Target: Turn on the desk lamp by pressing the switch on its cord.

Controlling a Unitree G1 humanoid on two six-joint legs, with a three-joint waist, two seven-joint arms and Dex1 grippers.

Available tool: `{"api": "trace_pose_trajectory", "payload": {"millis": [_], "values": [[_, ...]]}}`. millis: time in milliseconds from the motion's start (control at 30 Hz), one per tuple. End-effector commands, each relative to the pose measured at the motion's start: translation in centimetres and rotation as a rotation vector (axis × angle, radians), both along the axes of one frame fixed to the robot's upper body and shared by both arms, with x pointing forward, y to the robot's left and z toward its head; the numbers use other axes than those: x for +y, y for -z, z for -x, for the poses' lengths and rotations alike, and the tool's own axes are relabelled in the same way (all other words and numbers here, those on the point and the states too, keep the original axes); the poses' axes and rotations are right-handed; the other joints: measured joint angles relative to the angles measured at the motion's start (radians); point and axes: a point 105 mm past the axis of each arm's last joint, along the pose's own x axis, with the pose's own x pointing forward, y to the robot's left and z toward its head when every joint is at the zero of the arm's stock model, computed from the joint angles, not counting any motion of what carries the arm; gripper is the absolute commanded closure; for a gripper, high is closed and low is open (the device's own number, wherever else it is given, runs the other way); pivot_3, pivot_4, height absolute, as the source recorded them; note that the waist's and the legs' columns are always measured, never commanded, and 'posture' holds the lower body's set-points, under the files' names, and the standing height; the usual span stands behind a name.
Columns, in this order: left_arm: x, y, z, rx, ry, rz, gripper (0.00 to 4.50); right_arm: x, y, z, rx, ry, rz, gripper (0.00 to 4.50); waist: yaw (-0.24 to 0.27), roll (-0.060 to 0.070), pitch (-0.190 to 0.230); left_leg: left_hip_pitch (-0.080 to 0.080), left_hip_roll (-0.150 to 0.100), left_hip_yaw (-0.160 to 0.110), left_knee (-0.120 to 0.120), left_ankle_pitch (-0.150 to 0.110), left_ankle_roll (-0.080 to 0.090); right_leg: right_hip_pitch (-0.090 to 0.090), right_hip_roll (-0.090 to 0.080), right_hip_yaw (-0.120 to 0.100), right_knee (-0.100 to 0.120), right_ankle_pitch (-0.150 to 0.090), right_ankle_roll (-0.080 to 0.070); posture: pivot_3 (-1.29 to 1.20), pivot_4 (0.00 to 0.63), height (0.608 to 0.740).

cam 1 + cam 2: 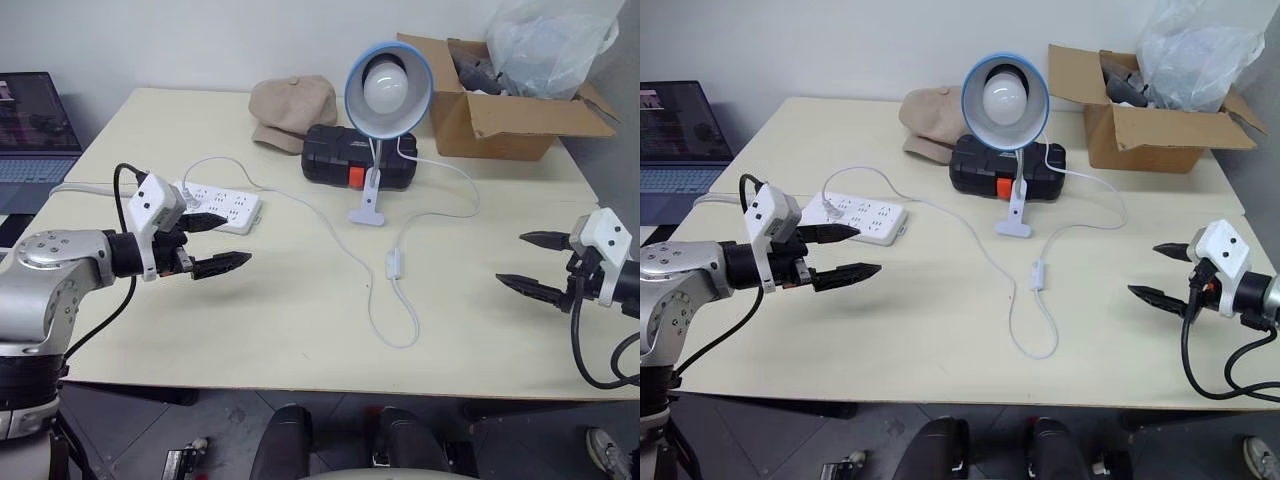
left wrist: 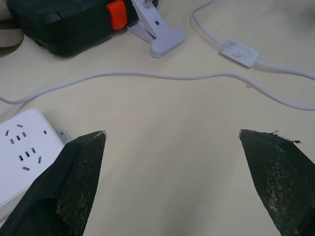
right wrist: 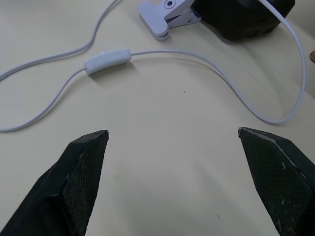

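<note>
Centrally, lamp: small clip desk lamp with round light-blue shade and white globe bulb, clipped base on the pale tabletop, toward the far edge.
Cord: thin white cord loops across the middle; its small white inline switch lies bare, nothing over it.
Behind lamp: black plastic case with orange latch, beige cloth cap.
Far right corner: brown cardboard box holding a clear plastic bag.
Left side: white power strip beside the left gripper, fingers spread wide, empty.
Right edge: right gripper, fingers apart, empty, well apart from the switch.
</note>
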Motion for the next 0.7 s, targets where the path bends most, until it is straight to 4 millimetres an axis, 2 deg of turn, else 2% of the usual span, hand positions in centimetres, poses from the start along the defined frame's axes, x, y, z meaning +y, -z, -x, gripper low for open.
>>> {"api": "trace_pose_trajectory", "payload": {"millis": [33,300,400,467,600,700], "values": [[-0.6,-0.6,0.3,-0.024,0.058,0.003,0.0,-0.1,-1.6,0.1,-0.063,0.003,0.013,0.07,0.0,0.0,0.0,0.0,0.0,0.0,0.0,0.0,0.0,0.0,0.0,0.0,0.0,0.0,0.0,0.0,0.15,0.74],[-0.8,-0.4,0.3,-0.017,0.068,0.005,0.0,-0.1,-1.6,0.1,-0.05,0.019,0.0,0.07,0.0,0.0,0.0,0.0,0.0,0.0,0.0,0.0,0.0,0.0,0.0,0.0,0.0,0.0,0.0,0.0,0.15,0.74],[-2.2,-2.4,0.6,-0.024,0.145,0.126,0.0,0.5,-1.3,-0.2,0.02,0.049,-0.038,0.07,0.0,0.0,0.0,0.0,0.0,0.0,0.0,0.0,0.0,0.0,0.0,0.0,0.0,0.0,0.0,0.0,0.15,0.74],[-2.9,-2.7,0.8,-0.035,0.184,0.121,0.0,0.9,-1.4,-0.5,0.049,0.071,-0.034,0.07,0.0,0.0,0.0,0.0,0.0,0.0,0.0,0.0,0.0,0.0,0.0,0.0,0.0,0.0,0.0,0.0,0.15,0.74],[-4.0,-0.7,1.5,-0.049,0.287,-0.047,0.0,2.5,-2.1,-1.6,0.119,0.097,-0.093,0.07,-0.008,0.0,0.0,0.0,0.0,0.002,-0.001,0.0,0.0,-0.001,0.0,0.002,0.0,0.0,0.0,0.0,0.15,0.74],[-5.2,-0.2,1.8,-0.052,0.345,-0.054,0.0,3.5,-1.8,-2.5,0.24,0.174,-0.165,0.07,-0.009,0.0,0.0,0.0,0.002,0.004,-0.001,0.0,0.0,-0.003,0.001,0.004,0.001,0.0,-0.001,0.0,0.15,0.74]]}}
